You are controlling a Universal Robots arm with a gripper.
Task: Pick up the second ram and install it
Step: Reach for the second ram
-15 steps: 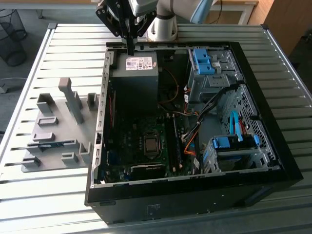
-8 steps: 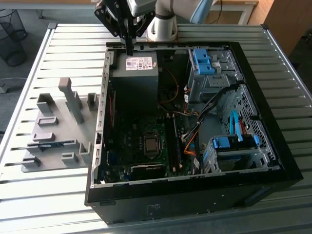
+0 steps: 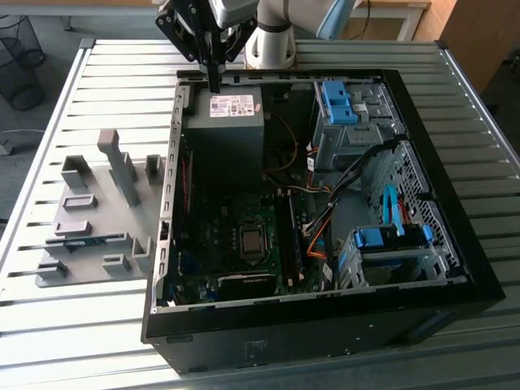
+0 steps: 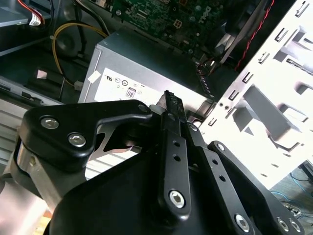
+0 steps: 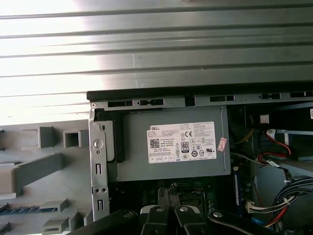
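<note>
Stick of memory first: the second ram (image 3: 84, 241) sits in a slot of the grey holder (image 3: 97, 223) on the table (image 3: 73, 325), outside the computer case (image 3: 325, 333) on the exterior view's left. In the first wrist view it shows as a thin blue-green strip (image 5: 29, 209) between grey rails. Whether it stands on edge or lies flat I cannot tell from here.

The gripper (image 3: 214, 85) is well apart from it, hanging over the far rim of the case, just above the power supply (image 3: 225, 122). In both wrist views the fingertips (image 4: 168, 95) meet over that grey box with nothing between them, so the tool is closed and empty.

As I judge it, the step in hand is the reach for the stick, not yet begun in earnest. To do it well, the jaws would want to be open before they go down among those grey posts (they stand tall and close together), lined up with the stick's length and closing on its flat faces near the middle. A square, centred hold should keep it from tilting as it lifts clear of the slot.
</note>
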